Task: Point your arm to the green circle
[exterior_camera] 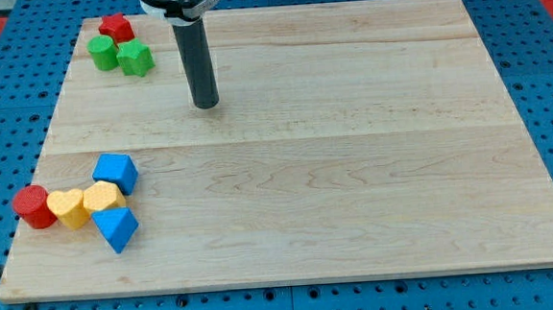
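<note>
Your tip point(206, 104) rests on the bare board point(354, 169), with the green circle point(104, 53) at its ten o'clock, well apart. That circle touches a green block point(136, 59), just below a red block point(116, 29). The rod has no jaws.

1. My board point(354, 169) is pale wood with a smooth, matt finish and visible grain.
2. Around the board, the blue base point(541, 81) looks like painted metal or plastic, pierced with holes.
3. My rod point(199, 64) above the board looks dark, smooth and slightly glossy.
4. The green circle point(104, 52) near the board's top-left corner looks matt.
</note>
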Action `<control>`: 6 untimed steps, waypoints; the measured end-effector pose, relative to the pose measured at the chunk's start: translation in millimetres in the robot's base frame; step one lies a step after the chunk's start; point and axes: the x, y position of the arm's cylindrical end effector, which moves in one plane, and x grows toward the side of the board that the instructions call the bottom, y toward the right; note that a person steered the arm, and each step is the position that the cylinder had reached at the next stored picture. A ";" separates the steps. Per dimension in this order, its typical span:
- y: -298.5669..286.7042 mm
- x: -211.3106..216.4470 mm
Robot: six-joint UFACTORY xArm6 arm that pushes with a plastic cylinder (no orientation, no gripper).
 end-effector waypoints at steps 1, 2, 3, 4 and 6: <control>0.0 -1.0; -22.9 -2.9; -97.4 0.9; -177.0 -11.0; -170.5 -109.2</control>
